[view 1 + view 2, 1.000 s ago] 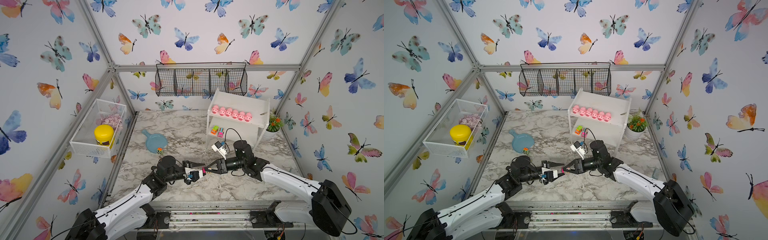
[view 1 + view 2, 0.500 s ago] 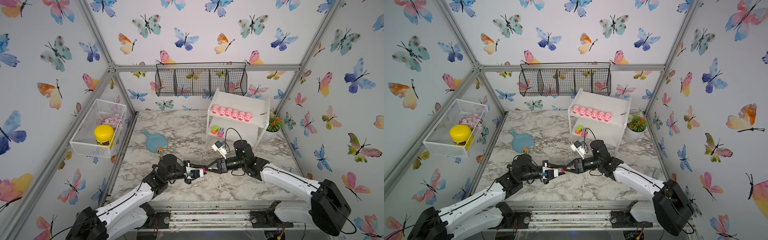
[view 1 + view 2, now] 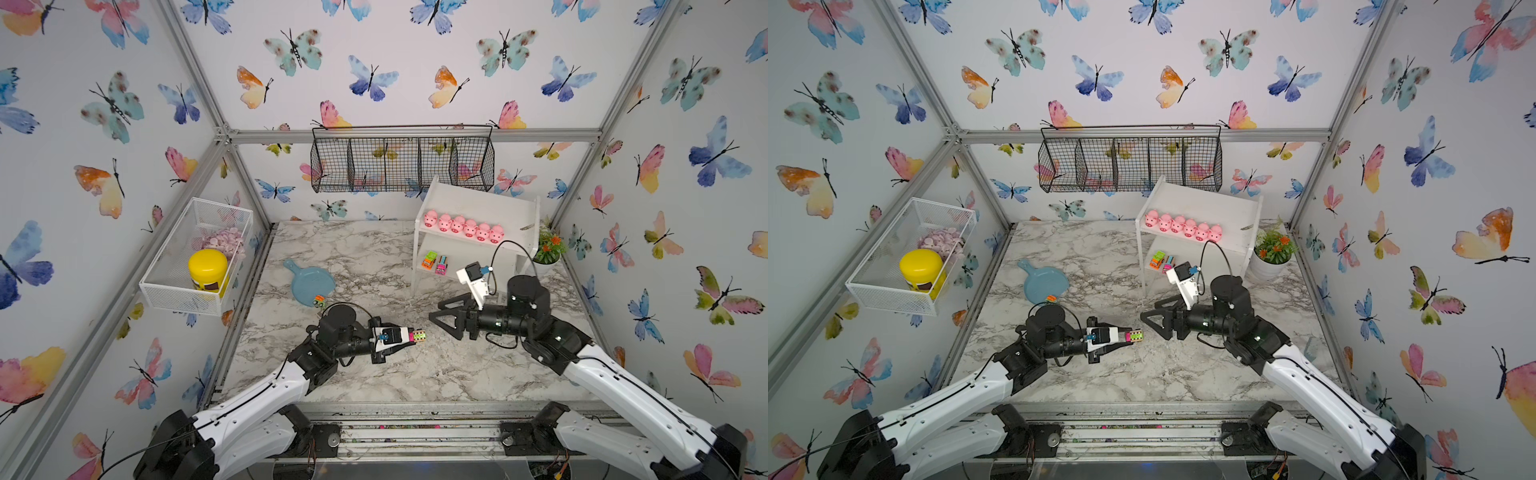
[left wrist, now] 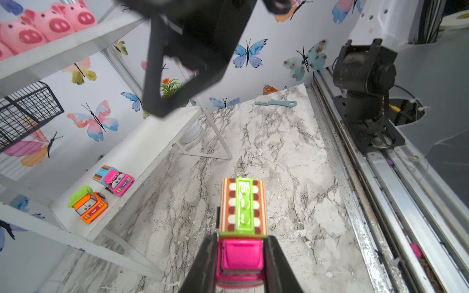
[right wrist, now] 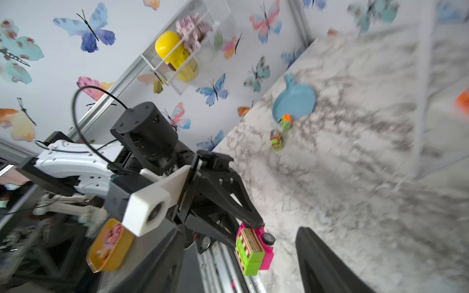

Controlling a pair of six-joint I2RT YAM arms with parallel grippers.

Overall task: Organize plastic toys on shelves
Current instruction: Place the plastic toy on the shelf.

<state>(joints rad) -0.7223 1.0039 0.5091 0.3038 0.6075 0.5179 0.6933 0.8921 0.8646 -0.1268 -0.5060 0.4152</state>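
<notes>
My left gripper (image 4: pixel 241 243) is shut on the cab of a pink toy truck (image 4: pixel 242 228) with a green and brown load, held well above the marble table in both top views (image 3: pixel 417 336) (image 3: pixel 1134 336). My right gripper (image 3: pixel 442 320) stands open just right of the truck, apart from it; the right wrist view shows the truck (image 5: pixel 252 250) between its spread fingers. The white shelves (image 3: pixel 498 208) stand at the back right. Several pink pigs (image 3: pixel 463 226) line the top board. An orange truck (image 4: pixel 87 205) and a pink one (image 4: pixel 115 178) sit on the lower board.
A blue pan-shaped dish (image 3: pixel 309 282) lies left of centre with two small trucks (image 5: pixel 285 123) (image 5: pixel 276 139) at its near edge. A white mesh basket (image 3: pixel 195 257) hangs on the left wall and a black wire basket (image 3: pixel 401 160) on the back wall. A potted plant (image 3: pixel 548 249) stands right of the shelves.
My right gripper has opened and drawn back to the right, off the pink truck. My left gripper has closed on the truck and has hardly moved.
</notes>
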